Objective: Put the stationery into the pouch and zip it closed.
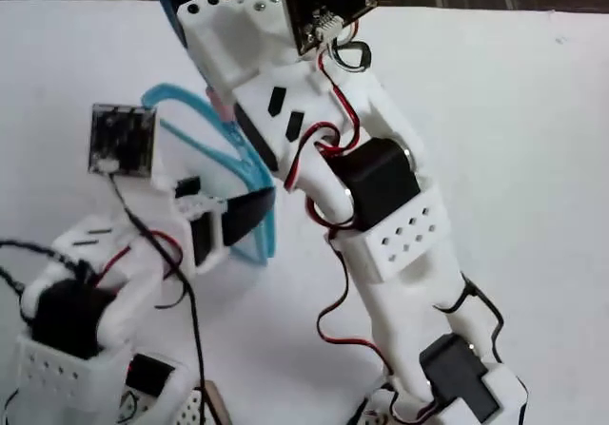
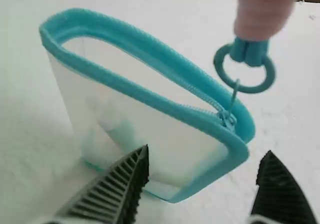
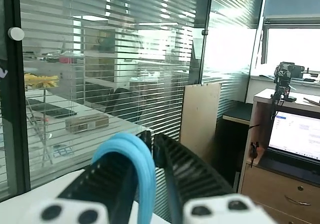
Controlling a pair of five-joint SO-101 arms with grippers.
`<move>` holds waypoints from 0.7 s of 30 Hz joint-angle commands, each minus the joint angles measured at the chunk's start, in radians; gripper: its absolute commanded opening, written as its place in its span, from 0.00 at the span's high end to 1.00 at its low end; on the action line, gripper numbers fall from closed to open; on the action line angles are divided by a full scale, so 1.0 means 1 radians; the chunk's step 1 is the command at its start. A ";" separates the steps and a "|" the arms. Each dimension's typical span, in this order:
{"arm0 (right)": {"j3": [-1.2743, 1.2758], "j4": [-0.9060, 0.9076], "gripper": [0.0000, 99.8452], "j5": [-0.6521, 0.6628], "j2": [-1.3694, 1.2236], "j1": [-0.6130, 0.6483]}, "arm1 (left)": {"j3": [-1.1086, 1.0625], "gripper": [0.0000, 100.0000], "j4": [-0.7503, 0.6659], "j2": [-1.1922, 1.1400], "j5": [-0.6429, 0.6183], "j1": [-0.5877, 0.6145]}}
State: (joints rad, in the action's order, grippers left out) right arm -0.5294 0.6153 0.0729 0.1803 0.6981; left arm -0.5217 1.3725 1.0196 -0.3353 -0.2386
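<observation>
White table [image 1: 533,159] – teal-edged pouch [image 2: 150,129] stands upright, its mouth unzipped.
Left pincer [image 2: 205,154] gapes wide, the pouch's near lower corner just ahead between its tips; right pincer [image 3: 152,136] is clamped on a blue loop [image 3: 125,143].

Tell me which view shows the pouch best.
Left wrist view: the pouch stands nearly whole, its top open. High view gives blue rim sections behind an arm; right wrist view, a blue loop in the right hand.
</observation>
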 commanded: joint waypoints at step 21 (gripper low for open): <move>-0.044 0.001 0.98 0.012 0.004 -0.010 | 0.078 0.72 0.094 0.071 0.118 0.351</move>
State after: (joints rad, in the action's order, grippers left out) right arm -0.5309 0.6153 0.0760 0.1818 0.6966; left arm -0.4649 1.4431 1.0610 -0.2524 0.0806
